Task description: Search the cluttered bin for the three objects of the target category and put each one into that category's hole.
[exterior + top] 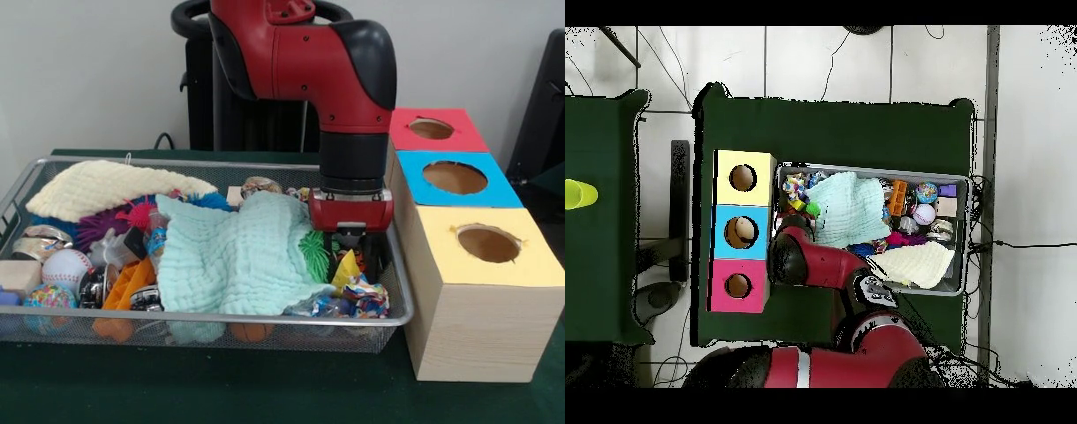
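The wire mesh bin (265,316) is full of clutter; in the overhead view its rim (967,230) lies right of the boxes. My gripper (351,256) reaches down into the bin's end nearest the boxes, beside a green spiky ball (315,254). Its jaws stand apart, with crumpled wrappers under them and a ball between them. A baseball (66,268) and a multicoloured ball (48,299) lie at the opposite end. The ball between my jaws is tiger-striped. The red-topped box's hole (431,129) is the one farthest back, and it also shows in the overhead view (738,286).
A mint cloth (238,256) covers the bin's middle and a cream cloth (97,187) its back left. The blue-topped box (455,177) and yellow-topped box (488,244) stand against the bin's right side. My arm (815,262) crosses over the bin's edge.
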`<act>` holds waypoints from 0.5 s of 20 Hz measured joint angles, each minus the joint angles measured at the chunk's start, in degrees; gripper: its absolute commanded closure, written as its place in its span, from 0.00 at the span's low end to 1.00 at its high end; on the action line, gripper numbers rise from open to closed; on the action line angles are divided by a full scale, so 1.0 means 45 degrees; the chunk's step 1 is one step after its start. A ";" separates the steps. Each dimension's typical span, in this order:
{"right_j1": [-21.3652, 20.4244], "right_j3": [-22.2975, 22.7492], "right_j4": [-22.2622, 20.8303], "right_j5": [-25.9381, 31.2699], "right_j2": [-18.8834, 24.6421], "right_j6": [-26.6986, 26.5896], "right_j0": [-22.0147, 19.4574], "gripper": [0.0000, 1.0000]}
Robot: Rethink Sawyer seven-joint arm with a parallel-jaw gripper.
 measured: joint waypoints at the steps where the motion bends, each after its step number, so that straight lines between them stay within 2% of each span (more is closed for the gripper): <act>1: 0.0012 -0.0002 0.0003 -0.0034 0.0000 0.0000 0.0000 0.00; 5: 0.0035 0.0000 0.0000 -0.0102 -0.0051 0.0000 -0.0010 0.00; 6: 0.0035 0.0000 0.0000 -0.0102 -0.0077 0.0000 -0.0014 1.00; 10: 0.0055 0.0002 -0.0003 -0.0102 -0.0136 0.0000 -0.0020 1.00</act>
